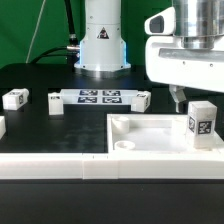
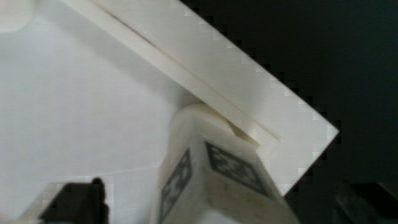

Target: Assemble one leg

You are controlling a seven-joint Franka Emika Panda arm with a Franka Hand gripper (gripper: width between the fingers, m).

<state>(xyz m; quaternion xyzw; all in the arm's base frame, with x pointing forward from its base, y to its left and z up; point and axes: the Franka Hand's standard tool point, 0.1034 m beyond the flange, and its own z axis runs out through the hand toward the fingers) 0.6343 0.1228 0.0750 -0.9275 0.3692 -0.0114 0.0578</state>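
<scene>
A leg [image 1: 201, 122], a stubby white post with a tag on its face, stands upright on the near corner of the large white tray [image 1: 150, 135] at the exterior view's right. My gripper [image 1: 197, 101] hangs just above it, open, one finger [image 1: 178, 98] showing beside the leg's top. In the wrist view the leg [image 2: 217, 170] rises between my two dark fingertips [image 2: 75, 200], with a gap on each side, over the tray's corner [image 2: 107, 110]. My gripper [image 2: 219, 205] touches nothing that I can see.
The marker board [image 1: 98, 97] lies before the robot base. Three more legs lie near it [image 1: 15, 98], [image 1: 56, 103], [image 1: 142, 99]. Another white part shows at the left edge [image 1: 2, 127]. A long white wall [image 1: 60, 168] runs along the front.
</scene>
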